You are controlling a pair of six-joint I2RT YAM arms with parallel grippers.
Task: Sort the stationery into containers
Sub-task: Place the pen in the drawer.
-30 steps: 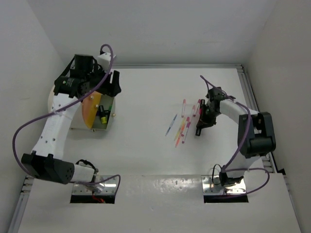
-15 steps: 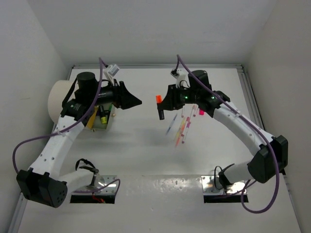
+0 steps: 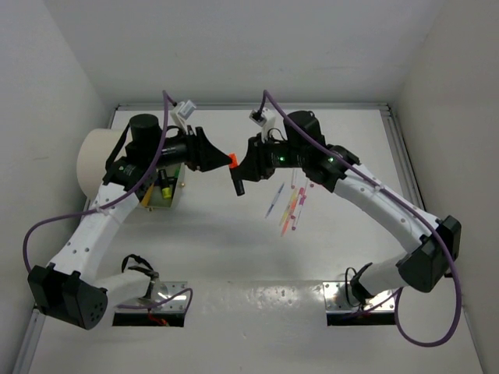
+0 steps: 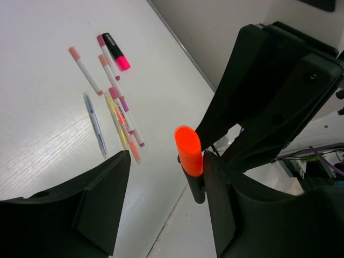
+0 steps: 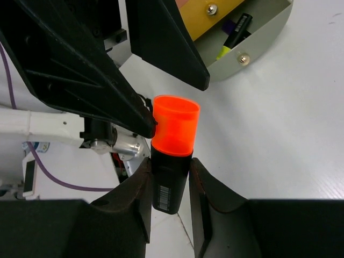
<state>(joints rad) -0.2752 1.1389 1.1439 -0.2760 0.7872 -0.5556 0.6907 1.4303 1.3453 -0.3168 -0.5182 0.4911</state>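
Above the bench [image 3: 218, 249]: orange-capped highlighter [image 5: 173, 129], its black barrel clamped in the right end effector [image 5: 169, 171]. The cap stands clear of those fingers and points toward the other arm, probably so it can be taken there. The left end effector [image 4: 167, 157] straddles the cap, fingers apart, one fingertip at or against it; no grip yet. This reads as a hand-over, since the bins sit on the left arm's side. Beyond the highlighter, to its right on the bench: loose pens [image 4: 118, 121] and a pink-capped highlighter [image 4: 115, 51], unsorted. Farther off, to its left: white drum [image 3: 93, 156] and a greyish bin [image 5: 263, 40] already holding a green-capped marker.
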